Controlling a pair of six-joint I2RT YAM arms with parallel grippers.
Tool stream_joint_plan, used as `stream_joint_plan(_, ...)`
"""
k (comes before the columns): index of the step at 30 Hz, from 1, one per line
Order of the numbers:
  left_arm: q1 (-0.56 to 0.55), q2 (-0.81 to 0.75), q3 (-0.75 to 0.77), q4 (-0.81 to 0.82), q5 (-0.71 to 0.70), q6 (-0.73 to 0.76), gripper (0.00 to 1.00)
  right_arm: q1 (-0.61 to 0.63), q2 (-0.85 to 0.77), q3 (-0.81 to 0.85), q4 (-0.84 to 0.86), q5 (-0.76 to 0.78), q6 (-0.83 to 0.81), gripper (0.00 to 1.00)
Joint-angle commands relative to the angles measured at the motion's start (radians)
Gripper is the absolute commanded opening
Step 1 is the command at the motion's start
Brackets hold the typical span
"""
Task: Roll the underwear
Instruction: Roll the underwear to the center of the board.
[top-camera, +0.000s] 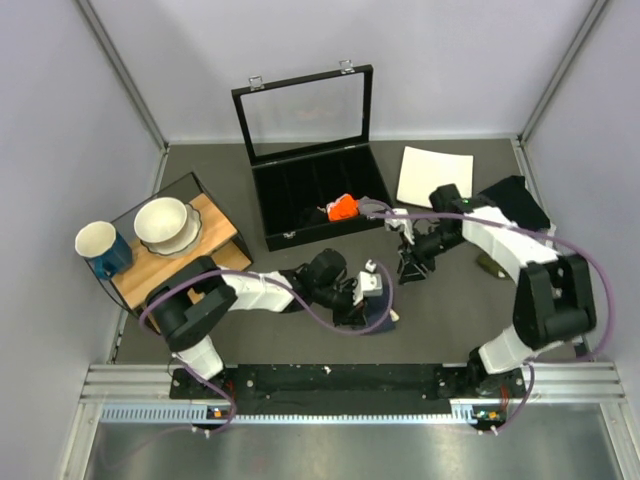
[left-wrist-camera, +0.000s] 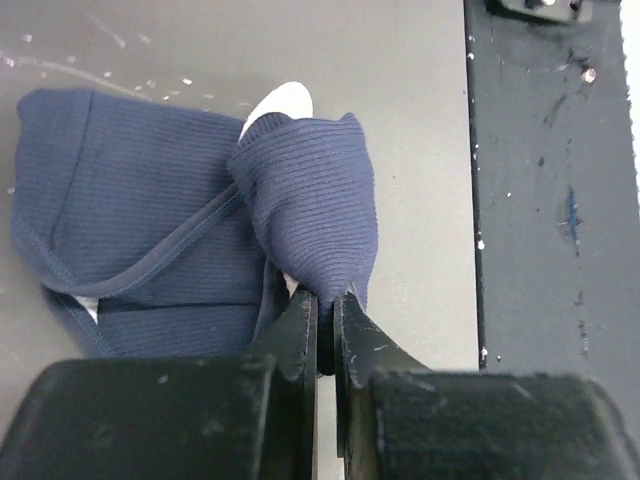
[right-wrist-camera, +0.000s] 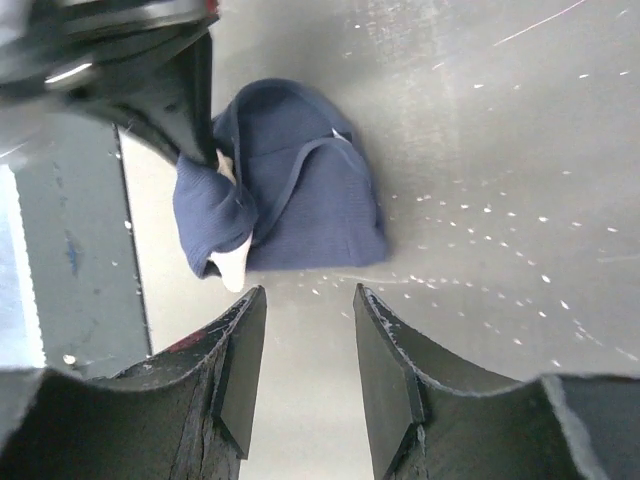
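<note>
The underwear (top-camera: 379, 318) is a dark navy bundle, partly folded over, on the grey table near the front edge. In the left wrist view its ribbed fabric (left-wrist-camera: 150, 230) lies flat with one end folded up, and a bit of pale waistband (left-wrist-camera: 285, 100) pokes out. My left gripper (left-wrist-camera: 325, 305) is shut on that folded end. My right gripper (right-wrist-camera: 308, 300) is open and empty, hovering just short of the underwear (right-wrist-camera: 300, 190). In the top view the right gripper (top-camera: 410, 266) is behind and to the right of the bundle.
An open black case (top-camera: 315, 205) with a glass lid stands at the back, with an orange cloth (top-camera: 343, 207) and a grey cloth (top-camera: 372, 206) at its front. White paper (top-camera: 433, 175) lies back right. A wooden shelf with a bowl (top-camera: 165, 222) and a mug (top-camera: 100, 245) is at the left. A black rail (left-wrist-camera: 550, 200) runs along the near edge.
</note>
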Motion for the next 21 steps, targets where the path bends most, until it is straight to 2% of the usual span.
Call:
stream_joint_plan(1,0.094,0.126,0.018,-0.069,0.107,-0.119,0.00,-0.018,-0.278,-0.108,0.072,0.002,-0.151,0.41)
stream_joint_plan(4,0.150,0.206,0.078,-0.131,0.175,-0.188,0.00,-0.016,-0.460,-0.231,0.101,-0.068,-0.286,0.47)
stream_joint_plan(5,0.169,0.226,0.114,-0.155,0.192,-0.225,0.00,-0.010,-0.500,-0.292,0.107,-0.103,-0.323,0.57)
stream_joint_plan(7,0.185,0.284,0.145,-0.179,0.223,-0.257,0.00,0.008,-0.589,-0.355,0.127,-0.119,-0.423,0.66)
stream_joint_plan(8,0.202,0.337,0.188,-0.213,0.238,-0.292,0.00,0.092,-0.623,-0.430,0.168,-0.072,-0.437,0.70)
stream_joint_plan(13,0.225,0.408,0.239,-0.274,0.250,-0.348,0.00,0.252,-0.608,-0.499,0.343,0.106,-0.368,0.70)
stream_joint_plan(21,0.237,0.431,0.256,-0.224,0.223,-0.447,0.00,0.433,-0.500,-0.567,0.573,0.306,-0.318,0.69)
